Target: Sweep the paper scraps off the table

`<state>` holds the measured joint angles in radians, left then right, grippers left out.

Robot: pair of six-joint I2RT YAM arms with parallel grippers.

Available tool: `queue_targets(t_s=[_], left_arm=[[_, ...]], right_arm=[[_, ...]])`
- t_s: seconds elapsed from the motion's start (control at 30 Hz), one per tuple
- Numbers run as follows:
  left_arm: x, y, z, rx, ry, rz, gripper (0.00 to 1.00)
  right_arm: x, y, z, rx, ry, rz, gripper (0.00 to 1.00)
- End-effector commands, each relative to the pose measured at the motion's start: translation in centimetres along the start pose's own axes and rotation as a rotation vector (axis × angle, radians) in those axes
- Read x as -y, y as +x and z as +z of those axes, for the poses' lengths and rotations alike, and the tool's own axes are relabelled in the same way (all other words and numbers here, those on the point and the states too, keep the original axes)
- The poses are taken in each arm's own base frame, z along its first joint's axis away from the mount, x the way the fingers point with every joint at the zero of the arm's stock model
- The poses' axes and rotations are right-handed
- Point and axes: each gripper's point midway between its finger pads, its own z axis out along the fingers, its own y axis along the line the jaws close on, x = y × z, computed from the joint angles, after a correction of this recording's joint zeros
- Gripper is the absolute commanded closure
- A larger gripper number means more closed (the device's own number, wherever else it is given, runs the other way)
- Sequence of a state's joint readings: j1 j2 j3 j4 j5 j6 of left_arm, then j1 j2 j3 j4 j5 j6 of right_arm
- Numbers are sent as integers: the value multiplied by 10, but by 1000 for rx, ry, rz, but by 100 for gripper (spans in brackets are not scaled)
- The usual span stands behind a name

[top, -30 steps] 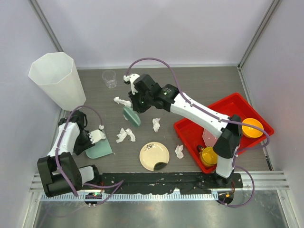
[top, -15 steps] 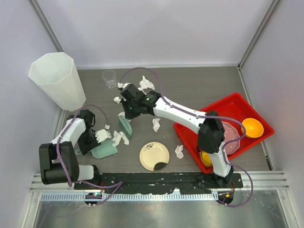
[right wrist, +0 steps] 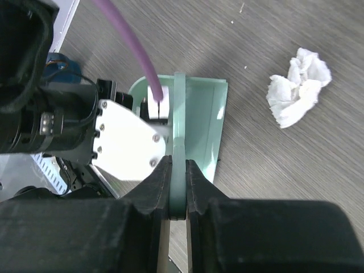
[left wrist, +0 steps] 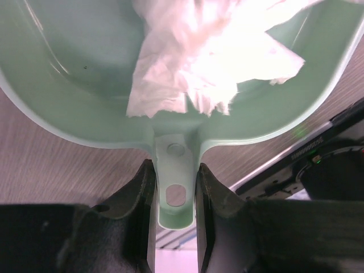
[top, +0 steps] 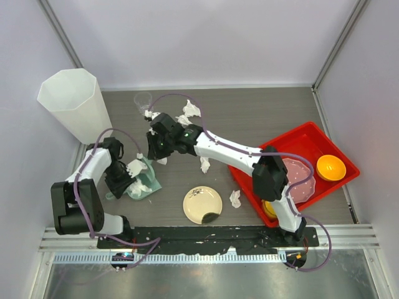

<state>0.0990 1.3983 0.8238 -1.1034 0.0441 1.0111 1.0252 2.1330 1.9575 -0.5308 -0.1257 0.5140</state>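
Note:
My left gripper [top: 124, 180] [left wrist: 175, 190] is shut on the handle of a mint-green dustpan [top: 148, 185] [left wrist: 68, 96]. The pan sits on the table [top: 262, 115] at the left. A crumpled white paper scrap [left wrist: 210, 57] lies inside it. My right gripper [top: 154, 148] [right wrist: 178, 182] is shut on a slim green sweeper [right wrist: 179, 125], held right at the dustpan [right wrist: 207, 125] mouth. Loose paper scraps lie at the back [top: 190, 110], in the middle [top: 204, 164] [right wrist: 298, 94] and beside the tray [top: 235, 198].
A tall white bin [top: 72, 103] stands at the back left, with a clear cup [top: 143, 99] next to it. A cream plate [top: 202, 204] lies near the front edge. At the right a red tray [top: 312, 132] holds a yellow bowl [top: 330, 167] and a pink plate [top: 298, 174].
The right arm has swung the sweeper left and toward the front, pushing scraps into the dustpan. The left arm has brought the dustpan up to meet it.

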Motion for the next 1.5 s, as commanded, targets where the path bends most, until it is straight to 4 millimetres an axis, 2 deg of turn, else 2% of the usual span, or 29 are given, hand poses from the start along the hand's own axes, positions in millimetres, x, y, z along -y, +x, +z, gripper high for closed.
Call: queue_targets(t_s=[0.0,0.1,0.13,0.17,0.37,0.43,0.5,0.53,0.57,0.6,0.63,0.67,0.7,0.73,0.77,0.8,0.93,1.0,1.07,1.1,1.23,1.3,1.47], left_arm=[[-4,-37,-21,228,-6,-55,100],[0,-50,-32,307,11,-51,100],[2,-61,-40,362,20,-52,100],[4,-64,-44,382,31,-60,100],[-9,-83,-70,468,-13,-156,100],[-18,-88,-82,490,-45,-180,100],[-23,-91,-92,504,-66,-217,100],[-29,-95,-104,525,-94,-222,100],[-31,-96,-110,534,-102,-245,100],[-33,-98,-116,543,-112,-252,100],[-38,-102,-129,563,-136,-253,100],[-42,-103,-136,569,-150,-263,100],[-45,-104,-142,572,-162,-291,100],[-52,-107,-158,595,-197,-292,100],[-55,-109,-165,603,-212,-299,100],[-62,-111,-178,618,-244,-327,100],[-83,-116,-211,673,-342,-394,100],[-92,-118,-225,697,-374,-420,100],[-98,-120,-232,707,-381,-458,100],[-106,-122,-243,718,-386,-489,100],[-119,-123,-271,787,-383,-557,100],[-128,-118,-291,831,-418,-591,100],[-145,-102,-313,864,-473,-662,100]], right_arm=[[-27,-67,-86,256,27,-80,99],[-22,-93,-113,351,91,-111,99],[-19,-101,-124,379,117,-116,99],[-15,-115,-136,429,160,-113,99],[-7,-157,-195,585,223,-115,99],[1,-165,-213,625,266,-114,99],[9,-172,-241,678,296,-101,99],[16,-167,-241,666,311,-98,99],[21,-170,-261,698,318,-86,99],[26,-168,-266,706,327,-75,99],[38,-159,-260,682,348,-65,99],[42,-157,-266,688,353,-54,99],[48,-157,-280,712,357,-39,99],[58,-146,-275,688,375,-30,99],[64,-143,-276,686,382,-22,99],[69,-141,-285,698,390,-11,99],[87,-117,-272,636,408,5,99],[90,-109,-267,614,404,8,99],[96,-99,-261,587,410,15,99],[99,-92,-254,565,411,18,99],[101,-81,-247,533,400,20,99],[104,-76,-242,514,401,24,99],[105,-68,-238,492,394,27,99]])
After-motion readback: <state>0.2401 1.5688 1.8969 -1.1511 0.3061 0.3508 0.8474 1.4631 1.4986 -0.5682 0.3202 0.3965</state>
